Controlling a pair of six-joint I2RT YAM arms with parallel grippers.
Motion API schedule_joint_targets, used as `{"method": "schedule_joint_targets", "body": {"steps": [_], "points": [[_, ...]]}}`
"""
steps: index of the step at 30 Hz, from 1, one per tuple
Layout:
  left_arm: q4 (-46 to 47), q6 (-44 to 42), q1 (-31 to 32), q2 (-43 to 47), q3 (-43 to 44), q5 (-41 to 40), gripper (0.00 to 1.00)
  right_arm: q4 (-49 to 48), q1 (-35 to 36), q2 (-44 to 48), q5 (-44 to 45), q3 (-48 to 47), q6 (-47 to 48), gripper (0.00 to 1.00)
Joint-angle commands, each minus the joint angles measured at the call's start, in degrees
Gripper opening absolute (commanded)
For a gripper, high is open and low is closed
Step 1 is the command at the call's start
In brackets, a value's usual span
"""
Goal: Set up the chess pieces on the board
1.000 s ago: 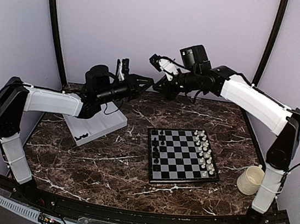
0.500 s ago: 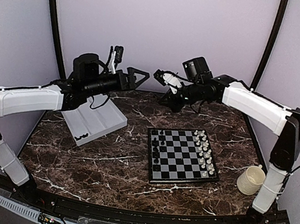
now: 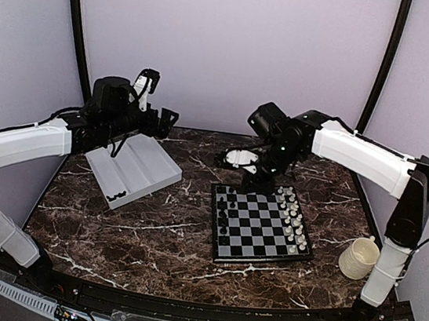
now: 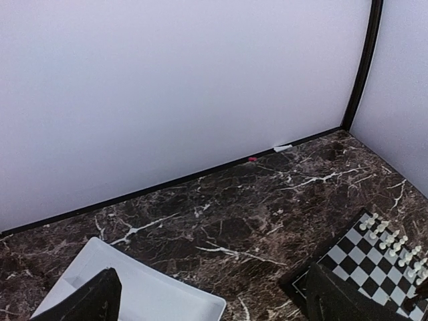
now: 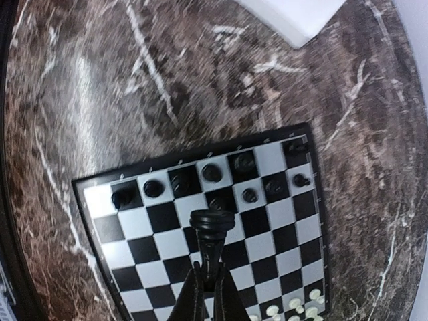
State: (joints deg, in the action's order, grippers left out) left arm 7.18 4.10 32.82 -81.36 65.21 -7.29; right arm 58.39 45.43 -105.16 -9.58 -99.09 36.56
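The right claw pinches a tiny black plastic chessman above the small black-and-white checked board, probably ready to place it. The left claw gapes wide, empty.

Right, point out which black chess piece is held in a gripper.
The black piece pinched in the right gripper, above the board. Other black pieces stand free on the board's squares; the left gripper is open and empty.

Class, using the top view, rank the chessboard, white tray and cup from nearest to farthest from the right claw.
1. Chessboard, beneath the right claw.
2. White tray, to its left.
3. Cup, far right, near edge.
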Motion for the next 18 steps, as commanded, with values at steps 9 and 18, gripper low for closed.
{"method": "schedule_joint_targets", "body": {"steps": [9,18], "points": [[0.82,-6.65,-1.63,4.47,-5.58,-5.50,0.99,17.15,2.03,-8.83,14.37,-7.11,10.32,0.00],[0.41,-6.90,-1.62,5.30,-6.16,-3.28,0.99,22.80,2.03,-14.96,25.97,-7.92,13.00,0.00]]}}
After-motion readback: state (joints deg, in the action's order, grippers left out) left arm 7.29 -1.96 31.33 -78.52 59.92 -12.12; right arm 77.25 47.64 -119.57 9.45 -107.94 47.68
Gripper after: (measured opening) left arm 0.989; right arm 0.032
